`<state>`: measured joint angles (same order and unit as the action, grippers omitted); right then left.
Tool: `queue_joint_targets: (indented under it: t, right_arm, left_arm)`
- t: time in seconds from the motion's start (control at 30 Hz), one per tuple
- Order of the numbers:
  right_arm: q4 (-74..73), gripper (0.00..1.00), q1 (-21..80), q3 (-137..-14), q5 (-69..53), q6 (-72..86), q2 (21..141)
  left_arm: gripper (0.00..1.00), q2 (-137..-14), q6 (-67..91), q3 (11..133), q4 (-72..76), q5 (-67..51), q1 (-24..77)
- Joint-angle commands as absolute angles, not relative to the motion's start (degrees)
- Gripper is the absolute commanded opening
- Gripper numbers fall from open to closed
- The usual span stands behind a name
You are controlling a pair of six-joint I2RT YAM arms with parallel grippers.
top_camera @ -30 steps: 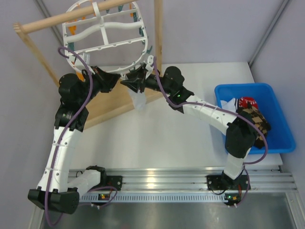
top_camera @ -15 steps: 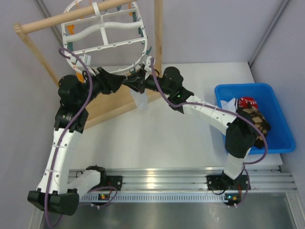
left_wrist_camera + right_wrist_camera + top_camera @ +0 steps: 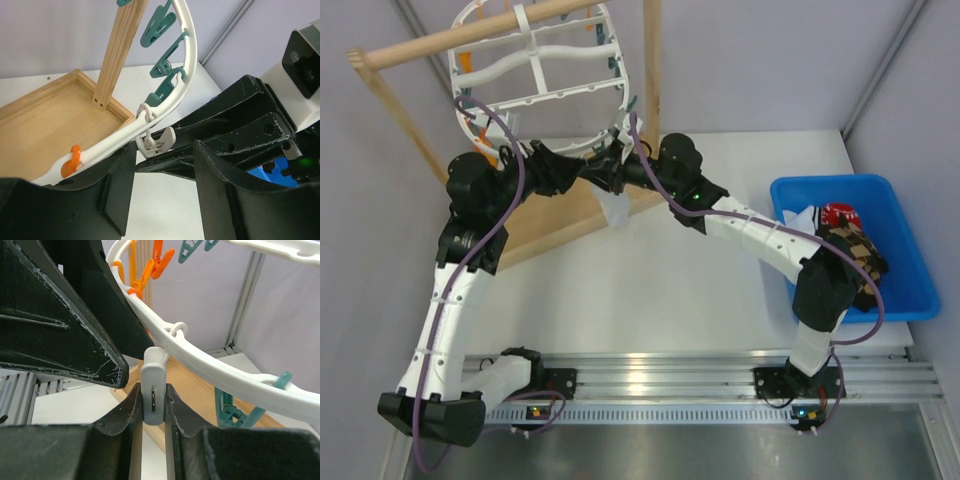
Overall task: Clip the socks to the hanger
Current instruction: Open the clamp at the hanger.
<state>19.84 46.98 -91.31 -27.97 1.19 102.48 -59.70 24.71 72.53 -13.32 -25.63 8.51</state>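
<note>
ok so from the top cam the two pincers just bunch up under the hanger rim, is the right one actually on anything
observer: yes. The right wrist view shows the right pincer shut on a white clip that hangs from the hanger rim.
operator: and the left one, closed too
observer: no. In the left wrist view the left pincer is open, fingers wide apart, nothing pinched between them.
operator: what's next to that clip along the rim
observer: in the right wrist view a teal clip hangs on one side of it and orange clips on the other.
</note>
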Motion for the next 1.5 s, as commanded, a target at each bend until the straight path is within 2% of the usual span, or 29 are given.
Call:
queue_joint_targets:
  t: [0.0, 0.43, 0.97, 1.1, 1.27, 1.33, 1.37, 1.47]
  right_arm:
    - [15.9, 0.0, 48.9, -93.5, -30.1, 0.6, 100.3]
    - [15.7, 0.0, 49.5, -93.5, -30.2, 0.5, 99.9]
    - [13.4, 0.0, 50.9, -94.4, -29.2, -4.0, 100.1]
    - [13.3, 0.0, 50.9, -94.3, -29.1, -4.5, 100.0]
    - [13.2, 0.0, 50.9, -94.3, -29.0, -4.7, 99.9]
    - [13.1, 0.04, 50.9, -94.3, -29.0, -4.7, 99.9]
    - [13.1, 0.15, 50.8, -94.3, -29.0, -4.7, 99.8]
    - [12.4, 0.38, 50.5, -94.3, -28.7, -4.8, 99.7]
  left_arm:
    - [0.54, -60.4, 22.4, 75.0, -11.3, -23.6, 8.8]
    - [0.49, -61.1, 25.7, 73.6, -9.5, -19.9, 9.0]
    - [0.49, -63.5, 28.2, 76.1, -12.1, -15.5, 9.1]
    - [0.35, -64.0, 28.4, 76.4, -12.7, -15.6, 9.1]
    - [0.07, -64.1, 28.1, 76.0, -13.3, -15.6, 9.1]
    - [0.0, -63.8, 28.1, 75.9, -13.4, -16.1, 9.1]
    - [0.0, -63.8, 28.3, 75.8, -13.4, -16.2, 9.1]
    - [0.0, -63.5, 28.4, 75.8, -13.5, -16.3, 9.1]
